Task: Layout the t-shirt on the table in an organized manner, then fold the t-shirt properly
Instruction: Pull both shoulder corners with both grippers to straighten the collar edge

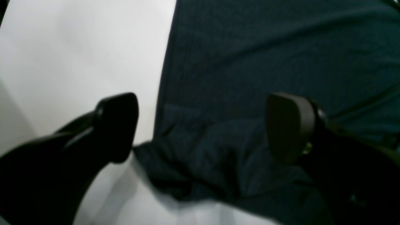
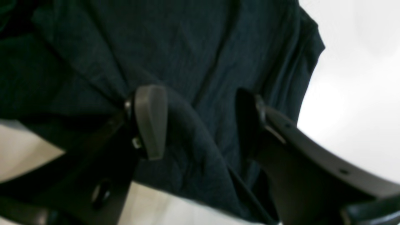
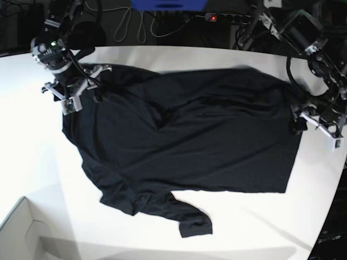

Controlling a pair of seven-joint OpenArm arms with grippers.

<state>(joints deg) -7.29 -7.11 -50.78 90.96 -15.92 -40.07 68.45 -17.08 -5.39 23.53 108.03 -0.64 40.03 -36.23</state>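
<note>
A: Across the middle of the base view the t-shirt (image 3: pixel 184 135) lies spread on the table (image 3: pixel 162 54), long axis roughly left-right in frame. Hem edge on the right, one sleeve trailing toward bottom centre, still rumpled along the left side and lower left

B: Hands?

A: Left hand (image 3: pixel 317 125) sits at the right edge of the frame, right by the hem side. Its wrist view shows the jaws spread wide, one finger (image 1: pixel 117 126) over bare table, the other over cloth, so it straddles the shirt's edge. Nothing pinched that I can see

B: Right one?

A: Right hand (image 3: pixel 76 89) is upper left of the base view, over the shoulder end. Wrist view: jaws apart with a raised fold of fabric between them (image 2: pixel 200 122). Fingers are not pressed onto it, so I read it as open, holding nothing

B: So which arm for the next pull?

A: My guess: each hand is at its own end of the long axis, so both are placed to tension the shirt lengthwise. The loose sleeve at bottom centre is well apart from either; the right hand looks a bit nearer to that rumpled side

B: Any print or label?

A: None readable. Shirt looks plain dark, no brand visible, wrist views are blurred anyway
</note>
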